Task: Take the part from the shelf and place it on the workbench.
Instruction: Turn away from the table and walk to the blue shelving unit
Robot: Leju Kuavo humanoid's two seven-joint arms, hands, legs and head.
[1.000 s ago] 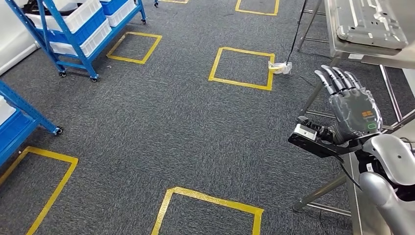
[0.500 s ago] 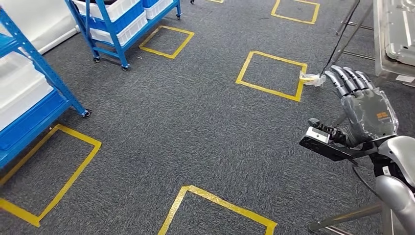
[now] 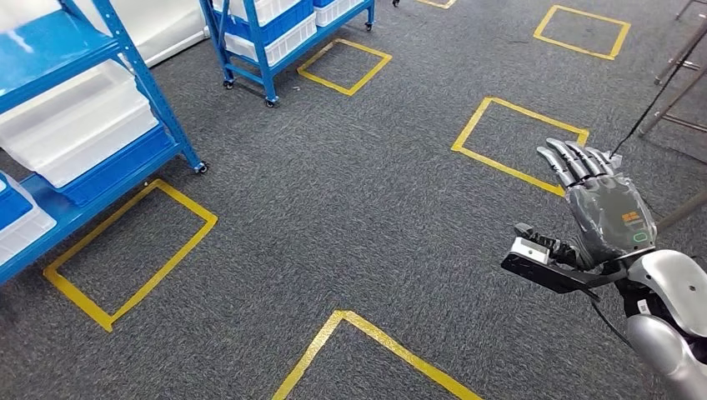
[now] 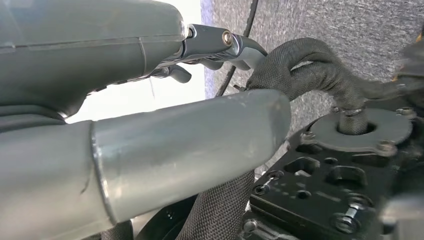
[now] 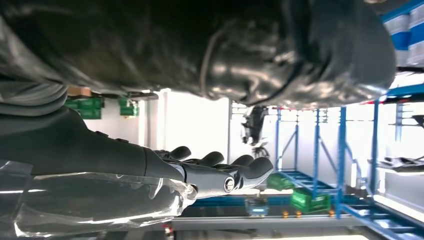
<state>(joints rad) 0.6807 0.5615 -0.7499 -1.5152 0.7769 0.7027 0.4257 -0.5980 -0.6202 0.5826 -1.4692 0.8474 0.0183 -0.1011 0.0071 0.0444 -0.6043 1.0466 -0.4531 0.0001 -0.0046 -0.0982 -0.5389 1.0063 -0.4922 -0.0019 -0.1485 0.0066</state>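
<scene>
the grey carpeted floor (image 3: 333,217) takes up most of the head view, marked with yellow tape squares (image 3: 133,250). along the robot's left side stand blue wheeled shelf racks (image 3: 158,108) loaded with white bins (image 3: 75,133) and blue bins (image 3: 108,167); a second rack (image 3: 267,42) stands farther off, also stacked with white and blue bins. at the far right edge a few metal legs (image 3: 675,67) of some stand reach into view.

the right hand (image 3: 604,208) is raised in front of the body, fingers straight and slightly apart, holding nothing; the right wrist view shows the same extended fingers (image 5: 220,172) with no object among them. the left hand (image 4: 210,47) shows in its wrist view, too close and partial to tell how its fingers are set, though nothing is visibly gripped.

the part itself cannot be picked out: it is presumably in one of the rack's bins, and which one cannot be told from here.

judging by this, the task is in its opening step, the approach to the shelf, with no pickup begun. the next move calls for facing the nearer rack squarely, closing in until a bin is within reach, and finding the part before either hand goes in.
</scene>
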